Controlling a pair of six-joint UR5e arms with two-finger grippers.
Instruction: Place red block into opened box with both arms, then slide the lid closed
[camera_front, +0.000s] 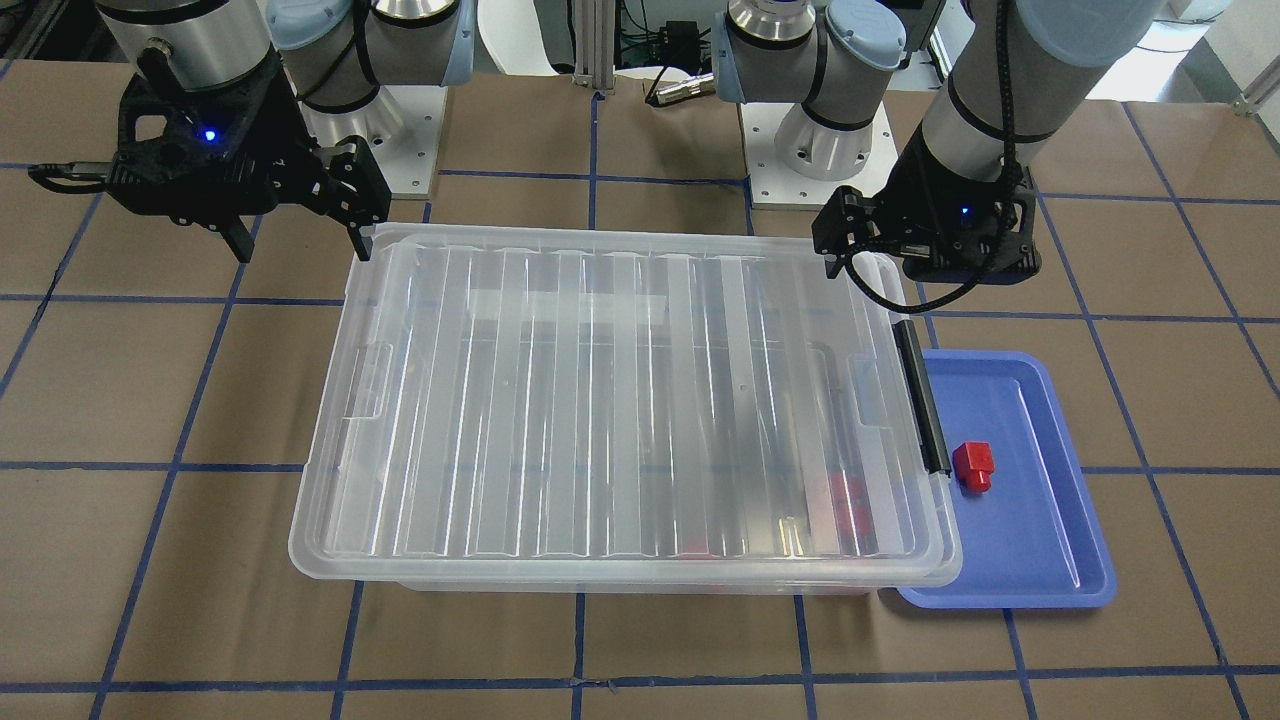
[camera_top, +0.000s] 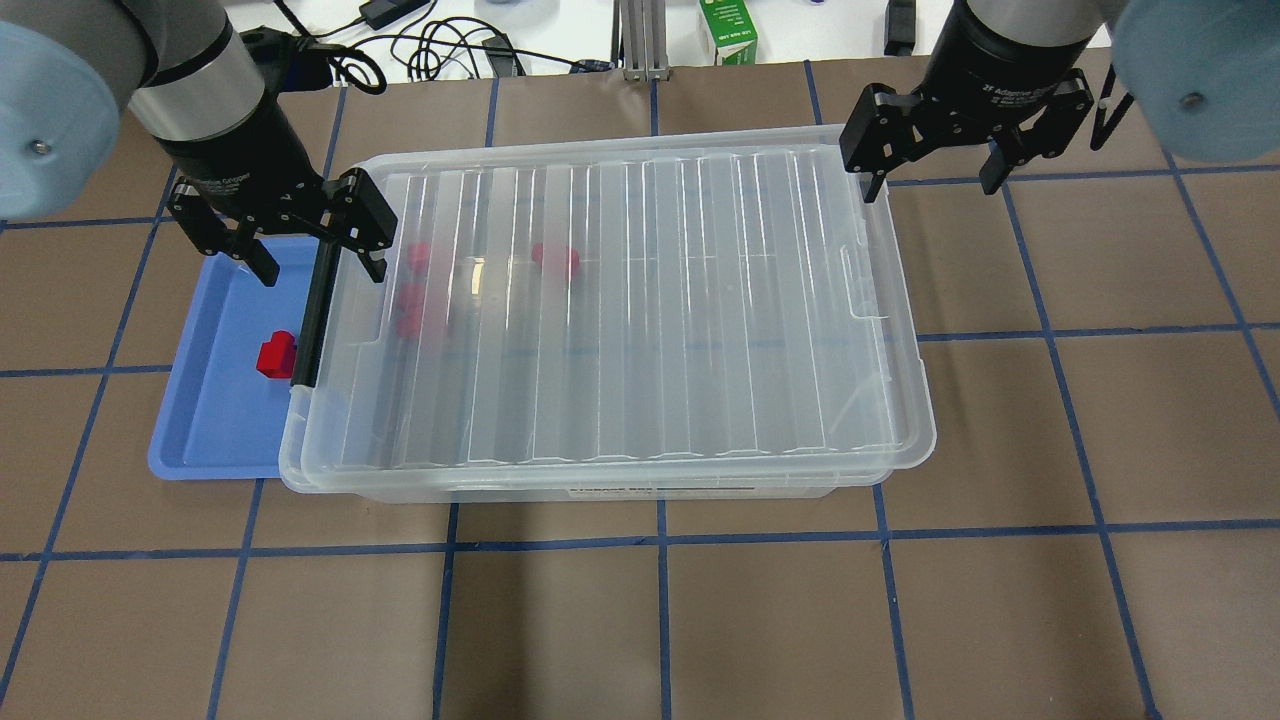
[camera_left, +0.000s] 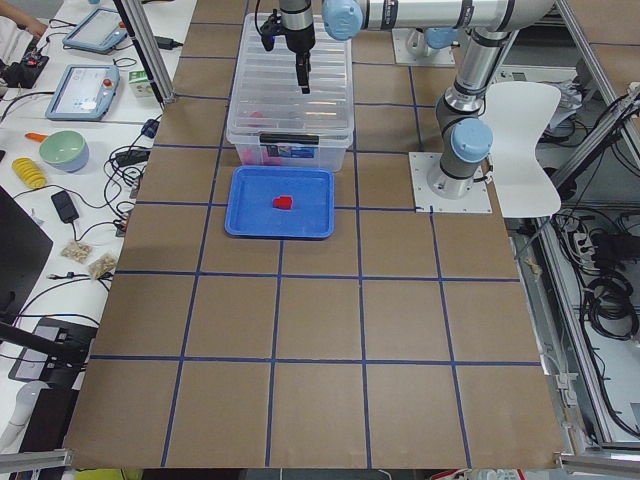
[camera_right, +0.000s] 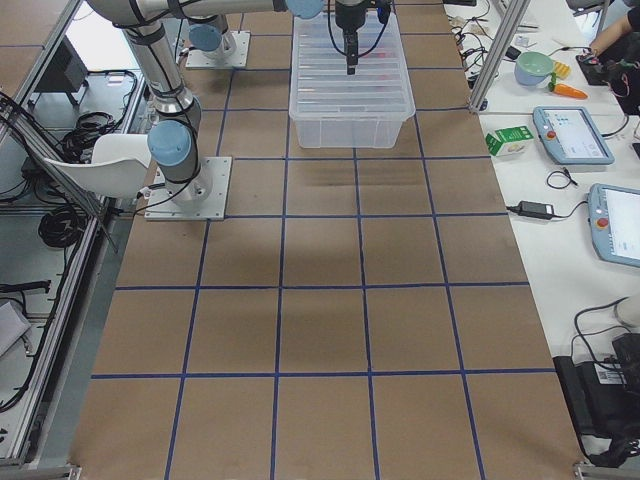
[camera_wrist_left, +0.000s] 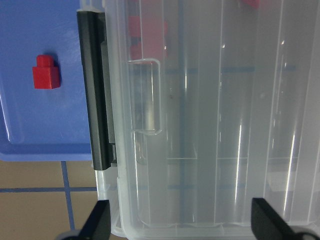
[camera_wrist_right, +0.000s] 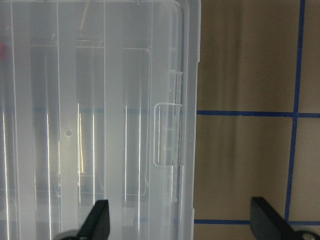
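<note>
The red block (camera_top: 275, 354) lies on a blue tray (camera_top: 215, 430), next to the black bar (camera_top: 315, 310) at the box's short end. The lid (camera_top: 650, 300) lies on the box (camera_top: 650, 491) and covers nearly all of it. Several red pieces (camera_top: 555, 258) show blurred through the lid. My left gripper (camera_top: 318, 258) hangs open astride that end, one finger over the tray and one over the lid. At the opposite short end my right gripper (camera_top: 932, 172) is open above the middle of the lid's edge. In the left wrist view the block (camera_wrist_left: 46, 72) sits left of the bar (camera_wrist_left: 95, 100).
The blue tray (camera_front: 1040, 560) touches the box on my left side. A green carton (camera_top: 728, 30) and cables lie past the table's far edge. Both arm bases (camera_front: 800, 150) stand behind the box. Brown gridded table surface extends in front of the box.
</note>
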